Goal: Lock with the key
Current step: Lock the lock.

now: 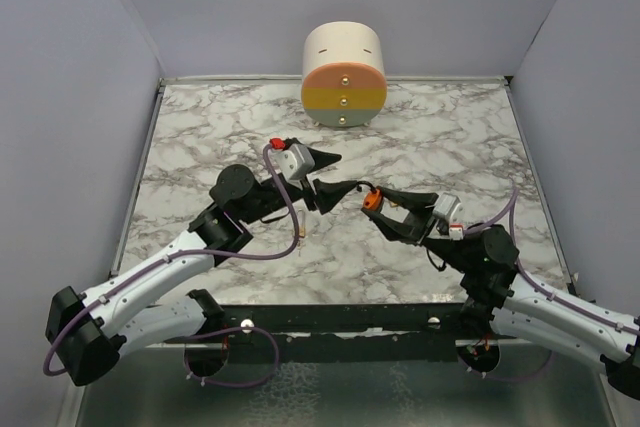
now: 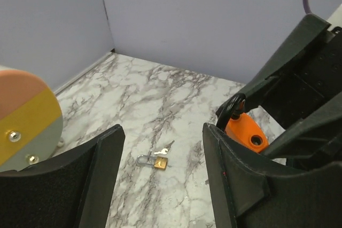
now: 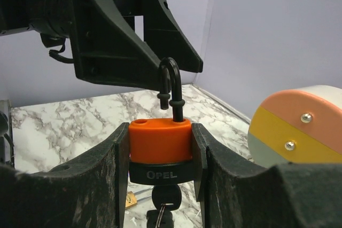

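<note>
We see the right gripper point(image 3: 160, 156) with its jaws closed on the narrow edges of the orange padlock point(image 3: 159, 137), holding it clear above the desk point(image 2: 160, 94). The left gripper point(image 2: 163, 131) has its jaws open and holds nothing, and it sits just beside the black shackle point(image 3: 172, 86).

The shackle is raised, with its short leg out of the body. We judge that this is where things may go wrong. A push from the left arm that is off the line of the shackle legs could land the free leg beside its hole. It could also make the padlock pivot or slip between the right jaws.

The key point(image 3: 164, 198) sits in the keyway at the padlock's black base, low between the right fingers. That leaves little room to reach it, and a knock could pull it loose.

The key's long axis runs in line with the shackle legs. Its blade points into the body, toward the left gripper, and its black head faces back toward the right wrist.

A small brass padlock point(image 2: 159, 161) lies apart on the desk.
</note>
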{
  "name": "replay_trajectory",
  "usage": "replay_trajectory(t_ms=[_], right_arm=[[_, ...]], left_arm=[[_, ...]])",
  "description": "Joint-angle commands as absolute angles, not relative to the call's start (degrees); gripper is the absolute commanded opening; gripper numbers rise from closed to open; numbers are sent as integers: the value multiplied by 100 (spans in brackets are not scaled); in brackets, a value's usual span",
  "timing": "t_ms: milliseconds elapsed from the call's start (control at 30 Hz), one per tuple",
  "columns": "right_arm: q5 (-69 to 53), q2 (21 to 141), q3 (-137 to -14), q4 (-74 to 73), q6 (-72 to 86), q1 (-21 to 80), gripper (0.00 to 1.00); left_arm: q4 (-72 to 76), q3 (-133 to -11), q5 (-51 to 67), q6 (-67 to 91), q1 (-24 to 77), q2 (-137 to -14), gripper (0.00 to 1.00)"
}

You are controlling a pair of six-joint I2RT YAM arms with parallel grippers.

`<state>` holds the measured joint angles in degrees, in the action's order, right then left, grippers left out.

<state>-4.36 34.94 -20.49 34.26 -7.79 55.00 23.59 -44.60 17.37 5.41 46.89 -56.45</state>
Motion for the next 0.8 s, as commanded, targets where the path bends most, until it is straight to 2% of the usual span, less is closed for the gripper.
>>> replay_trajectory(t_ms=[0, 200, 400, 767], right_arm=[[-469, 3355, -2087, 3706, -844, 5491, 2], [-498, 3467, -2101, 3743, -822, 5491, 2], [-556, 3568, -2135, 3819, -776, 5488, 2], [-523, 3579, -2162, 3788, -738, 5493, 2]], left_arm=[[2313, -4488, 2431, 193, 4681, -5306, 64], [2675, -4179, 2630, 79, 4680, -4812, 66], [2730, -4304, 2668, 212, 4684, -5075, 66], [2797, -4508, 3020, 264, 4677, -5475, 47]])
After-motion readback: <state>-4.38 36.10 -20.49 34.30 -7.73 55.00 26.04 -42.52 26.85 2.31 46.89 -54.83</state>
